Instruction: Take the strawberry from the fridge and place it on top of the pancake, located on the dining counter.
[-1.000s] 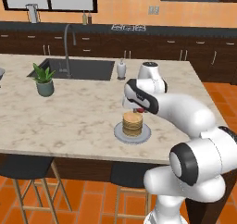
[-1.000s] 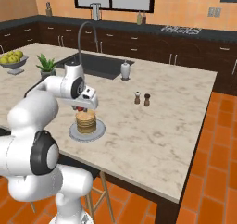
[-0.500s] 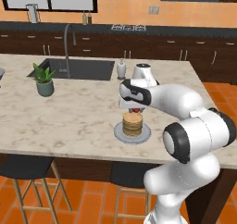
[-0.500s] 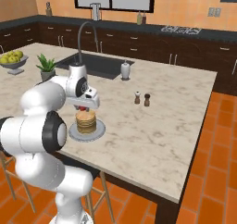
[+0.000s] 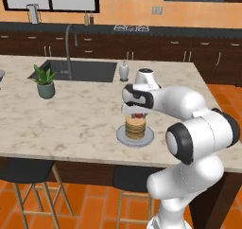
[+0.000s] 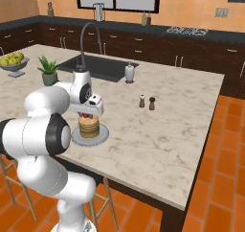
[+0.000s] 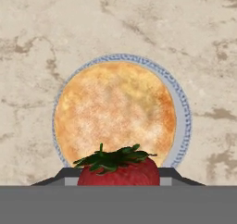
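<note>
From the left base view we see the gripper (image 5: 137,113) hanging just above the pancake (image 5: 135,126), which sits on its plate (image 5: 124,137) on the marbled bench (image 5: 71,114). A speck of red, the strawberry (image 5: 137,115), shows under the hand, just over the top of the stack. The right base view gives us the same stack (image 6: 89,126) from the other side, with the strawberry (image 6: 85,115) again a small red spot between hand and pancake; it also shows salt and pepper shakers (image 6: 146,102) and a bowl of yellow-green fruit (image 6: 12,60). Only the hand view shows us the grasp: the fingers (image 7: 180,177) pinch the strawberry (image 7: 118,171), its green leafy cap up, directly over the pancake's (image 7: 115,112) round top. Whether the fruit touches the pancake, we cannot tell.
</note>
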Motion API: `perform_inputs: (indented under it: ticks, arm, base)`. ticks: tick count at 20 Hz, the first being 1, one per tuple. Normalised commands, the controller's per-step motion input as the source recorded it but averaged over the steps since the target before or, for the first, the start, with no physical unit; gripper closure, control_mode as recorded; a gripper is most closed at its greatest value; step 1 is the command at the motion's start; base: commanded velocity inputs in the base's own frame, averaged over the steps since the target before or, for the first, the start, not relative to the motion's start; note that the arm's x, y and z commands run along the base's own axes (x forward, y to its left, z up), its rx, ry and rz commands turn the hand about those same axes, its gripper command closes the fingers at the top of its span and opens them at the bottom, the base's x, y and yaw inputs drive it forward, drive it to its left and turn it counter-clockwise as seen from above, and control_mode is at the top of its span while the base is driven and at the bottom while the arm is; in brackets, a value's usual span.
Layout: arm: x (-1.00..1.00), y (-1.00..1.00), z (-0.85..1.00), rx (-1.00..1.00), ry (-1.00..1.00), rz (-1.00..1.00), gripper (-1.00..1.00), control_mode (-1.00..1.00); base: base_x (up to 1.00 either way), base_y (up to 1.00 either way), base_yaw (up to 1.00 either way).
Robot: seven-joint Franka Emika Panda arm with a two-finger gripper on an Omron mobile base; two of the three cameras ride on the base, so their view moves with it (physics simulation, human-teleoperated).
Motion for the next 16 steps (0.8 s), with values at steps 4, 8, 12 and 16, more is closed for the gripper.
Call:
perform_inputs:
  ticks: [4, 8, 12, 16]
  arm:
    - [0.0, 0.0, -0.19, 0.0, 0.0, 0.0, 1.0, -1.0]
    - [0.0, 0.0, -0.15, 0.0, 0.0, 0.0, 1.0, -1.0]
    - [0.0, 0.0, -0.07, 0.0, 0.0, 0.0, 1.0, -1.0]
    - [0.03, 0.0, 0.01, 0.0, -0.03, 0.0, 1.0, -1.0]
  base:
    - [0.0, 0.0, 0.0]
    - [0.0, 0.0, 0.0]
    - [0.0, 0.0, 0.0]
    - [0.0, 0.0, 0.0]
